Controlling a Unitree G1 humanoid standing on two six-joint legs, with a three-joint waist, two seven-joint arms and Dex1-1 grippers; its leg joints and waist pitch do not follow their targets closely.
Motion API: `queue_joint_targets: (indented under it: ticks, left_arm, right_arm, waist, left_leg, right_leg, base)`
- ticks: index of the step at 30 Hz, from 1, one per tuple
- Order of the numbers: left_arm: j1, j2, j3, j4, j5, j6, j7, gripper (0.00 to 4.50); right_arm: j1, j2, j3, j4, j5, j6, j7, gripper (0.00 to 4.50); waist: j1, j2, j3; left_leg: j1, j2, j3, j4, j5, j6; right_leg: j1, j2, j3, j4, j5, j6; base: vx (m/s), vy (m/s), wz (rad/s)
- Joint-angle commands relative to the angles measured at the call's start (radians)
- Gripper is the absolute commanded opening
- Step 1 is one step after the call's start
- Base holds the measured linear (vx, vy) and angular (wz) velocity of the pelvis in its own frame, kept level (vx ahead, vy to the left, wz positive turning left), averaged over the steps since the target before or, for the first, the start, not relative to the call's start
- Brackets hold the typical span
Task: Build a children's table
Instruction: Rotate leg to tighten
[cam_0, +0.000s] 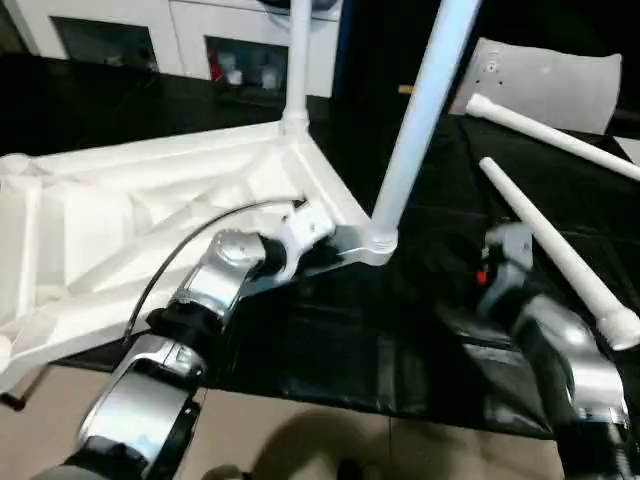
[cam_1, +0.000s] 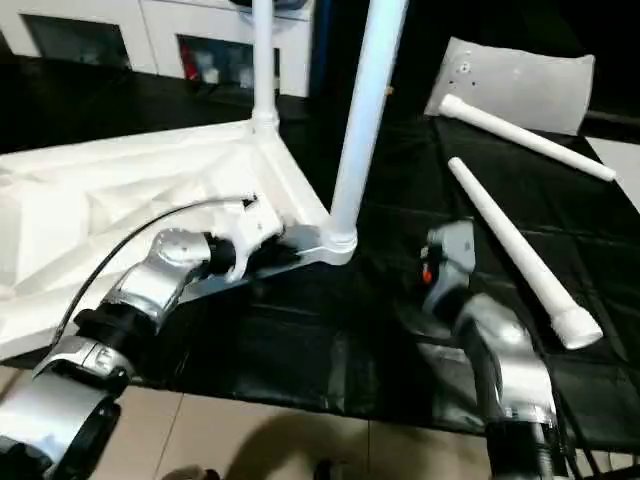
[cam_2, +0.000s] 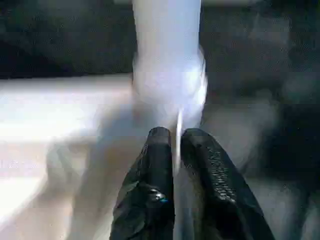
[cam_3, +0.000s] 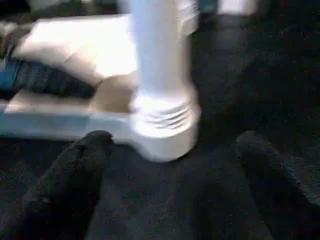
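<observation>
left pincer sits nearest, its two black fingers pinched on a thin white rib of the tabletop, right by the corner socket. the silver left forearm reaches in over the counter, which is covered in black sheeting.

right pincer hangs spread wide and released, gripping nothing, its fingers apart on either side of that same socket and just short of it.

the tabletop lies upside down on the counter, ribbed underside up, stretching away to the robot's left. one white leg stands upright in the near corner socket; a second upright leg rises from the farther corner.

two loose legs lie flat on the black sheeting to the right: one just beyond the right forearm, another farther back.

behind those rests a white pillow-like slab, and along the back stands a white cabinet with dark compartments. i can't read any writing or labels anywhere.
</observation>
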Motion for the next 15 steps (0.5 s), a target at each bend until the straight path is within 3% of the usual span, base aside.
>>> queue_joint_targets:
  ticks: [1, 5, 6, 10, 11, 13, 14, 15]
  left_arm:
    - [-0.026, -0.005, 0.023, -0.053, -0.036, -0.002, -0.005, 0.93]
    - [-0.013, 0.006, 0.084, -0.145, -0.097, 0.087, 0.007, 0.95]
    - [-0.005, 0.038, 0.111, -0.189, -0.095, 0.139, 0.045, 0.95]
    - [0.012, 0.088, 0.137, -0.229, -0.063, 0.172, 0.101, 0.95]
    - [0.027, 0.121, 0.159, -0.258, -0.049, 0.201, 0.135, 0.77]
    - [0.078, 0.207, 0.232, -0.346, -0.019, 0.297, 0.205, 0.59]
    - [0.107, 0.253, 0.270, -0.390, 0.002, 0.344, 0.237, 0.59]
    - [0.130, 0.287, 0.294, -0.420, 0.021, 0.379, 0.252, 0.57]
  right_arm:
    - [0.018, -0.026, 0.038, -0.076, 0.005, 0.081, 0.017, 4.50]
    - [0.045, -0.028, 0.086, -0.120, -0.016, 0.068, 0.028, 4.50]
    - [0.046, -0.013, 0.100, -0.133, -0.024, 0.077, 0.006, 4.50]
    - [0.041, 0.005, 0.116, -0.137, -0.032, 0.091, -0.011, 4.50]
    - [0.040, 0.013, 0.131, -0.145, -0.032, 0.098, -0.015, 4.50]
    - [0.030, 0.034, 0.163, -0.159, -0.032, 0.123, -0.029, 4.50]
    - [0.021, 0.045, 0.178, -0.160, -0.034, 0.134, -0.036, 4.50]
    - [0.012, 0.051, 0.186, -0.157, -0.035, 0.145, -0.042, 4.50]
  waist:
    - [0.003, -0.012, -0.069]
    - [0.002, -0.008, -0.068]
    - [0.002, -0.008, -0.069]
    - [-0.004, -0.005, -0.069]
    - [-0.004, -0.002, -0.071]
    - [-0.009, -0.008, -0.071]
    - [-0.016, -0.002, -0.073]
    - [-0.020, -0.005, -0.070]
  left_leg:
    - [-0.001, 0.055, -0.011, -0.058, -0.088, 0.146]
    - [-0.002, 0.055, -0.011, -0.057, -0.119, 0.127]
    - [-0.001, 0.054, -0.010, -0.057, -0.129, 0.113]
    - [-0.001, 0.054, -0.013, -0.059, -0.134, 0.084]
    - [0.002, 0.054, -0.013, -0.058, -0.121, 0.083]
    - [-0.004, 0.054, -0.015, -0.061, -0.105, 0.083]
    - [-0.005, 0.057, -0.017, -0.060, -0.098, 0.075]
    - [-0.005, 0.057, -0.018, -0.062, -0.097, 0.069]
  right_leg:
    - [0.064, -0.073, 0.045, -0.060, -0.227, -0.194]
    - [0.065, -0.078, 0.046, -0.063, -0.261, -0.191]
    - [0.064, -0.077, 0.046, -0.064, -0.286, -0.181]
    - [0.062, -0.073, 0.047, -0.063, -0.307, -0.155]
    - [0.061, -0.070, 0.047, -0.058, -0.276, -0.160]
    - [0.066, -0.070, 0.047, -0.052, -0.247, -0.169]
    - [0.067, -0.073, 0.048, -0.045, -0.229, -0.174]
    - [0.065, -0.071, 0.047, -0.044, -0.240, -0.172]
  base:
    - [0.000, 0.000, 0.00]
    - [0.000, 0.000, 0.00]
    - [0.000, 0.000, 0.00]
    - [0.000, 0.000, 0.00]
    - [0.000, 0.000, 0.00]
    - [0.000, 0.000, 0.00]
    - [0.000, 0.000, 0.00]
    - [0.000, 0.000, 0.00]
